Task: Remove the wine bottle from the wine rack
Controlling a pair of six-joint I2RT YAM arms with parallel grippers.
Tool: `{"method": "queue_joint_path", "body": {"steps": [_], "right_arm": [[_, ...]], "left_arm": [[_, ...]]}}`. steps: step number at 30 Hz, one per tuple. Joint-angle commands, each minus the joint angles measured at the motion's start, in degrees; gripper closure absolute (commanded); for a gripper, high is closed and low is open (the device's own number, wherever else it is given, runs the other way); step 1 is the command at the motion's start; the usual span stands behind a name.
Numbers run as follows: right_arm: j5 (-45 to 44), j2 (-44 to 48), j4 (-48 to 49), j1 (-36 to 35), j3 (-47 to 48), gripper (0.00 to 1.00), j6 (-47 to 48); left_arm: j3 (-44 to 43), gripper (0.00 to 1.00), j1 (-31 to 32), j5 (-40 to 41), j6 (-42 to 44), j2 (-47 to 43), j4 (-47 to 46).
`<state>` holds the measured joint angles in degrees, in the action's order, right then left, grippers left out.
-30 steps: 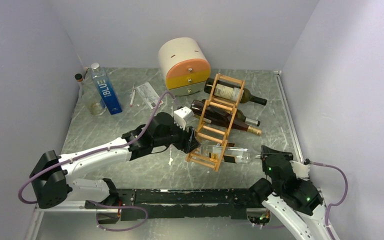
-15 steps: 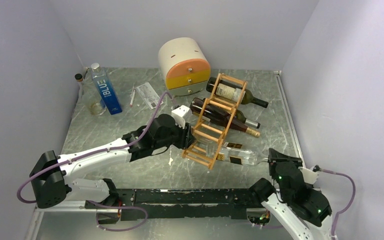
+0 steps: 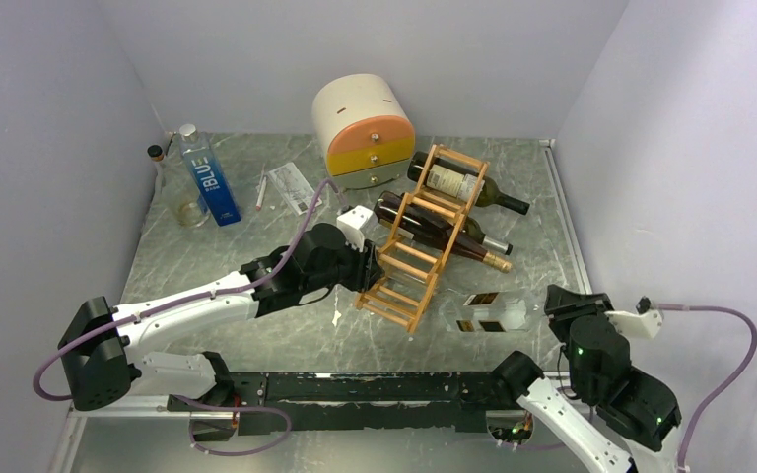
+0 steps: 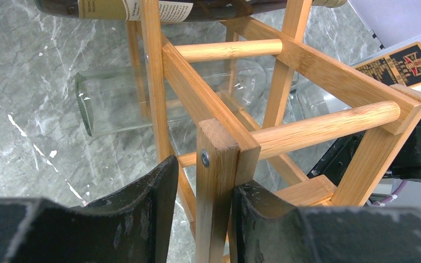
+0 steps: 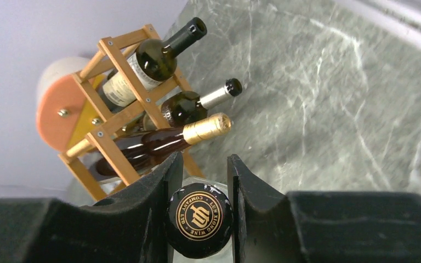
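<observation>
The left gripper (image 4: 204, 178) pinches a lower upright of the wine rack (image 4: 307, 57), jaws nearly closed; the right gripper (image 5: 204, 161) clamps the capped neck of the clear wine bottle (image 3: 488, 311), lying right of the rack's bottom tier, seemingly just clear.

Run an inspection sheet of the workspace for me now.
Surface: grey marbled tabletop, no spills seen.
Job's things: light wooden ladder-like wine rack holds three dark bottles; clear glass wine bottle lies right of its low end, apparently outside it.
Clutter: round cream-and-orange drawer box, blue water bottle, paper leaflet.
Grippers: left gripper shut on a rack post; right gripper shut on the clear bottle's cap.
Cables: a purple cable loops off each arm.
Surroundings: pale walls, nothing else seen.
</observation>
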<state>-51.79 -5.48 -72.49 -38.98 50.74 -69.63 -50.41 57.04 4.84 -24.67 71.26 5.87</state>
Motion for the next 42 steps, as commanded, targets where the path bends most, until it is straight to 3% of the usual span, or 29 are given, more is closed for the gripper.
{"method": "queue_joint_path", "body": {"steps": [1,4,5,8,16,21,29,37,42], "right_arm": [[-2.7,-3.5,17.9,-1.0,3.1,1.0,11.8],[-0.6,-7.3,27.1,-1.8,3.2,1.0,25.4],[0.3,-9.2,29.1,-1.9,4.1,1.0,29.5],[2.0,-16.9,30.1,-2.4,11.8,1.0,39.5],[7.1,-32.7,29.4,-2.6,28.8,1.0,55.0],[10.5,-37.0,37.3,-2.6,34.5,1.0,63.3],[18.1,-52.9,44.4,-2.6,48.5,1.0,72.4],[34.7,-73.7,45.3,-3.2,69.1,1.0,66.9],[36.7,-84.1,49.1,-10.1,77.6,1.0,66.1]], "left_arm": [[-1.4,0.59,-0.9,3.0,0.0,0.8,-0.7],[-1.6,0.49,-1.0,2.8,0.2,0.5,-0.5],[-1.7,0.4,-0.9,2.7,0.2,0.4,-0.1],[-2.5,0.26,-1.0,1.4,0.5,-0.6,1.7],[-3.4,0.08,-1.0,-3.8,-0.3,-4.8,7.0],[-5.6,0.05,-1.0,-4.7,-1.4,-7.5,12.3],[-7.8,0.05,-0.9,-1.0,-1.8,-13.3,20.5],[-10.6,0.04,-1.1,12.2,-3.7,-18.9,30.2],[-11.4,0.03,-1.1,19.5,-5.4,-24.5,35.5]]}}
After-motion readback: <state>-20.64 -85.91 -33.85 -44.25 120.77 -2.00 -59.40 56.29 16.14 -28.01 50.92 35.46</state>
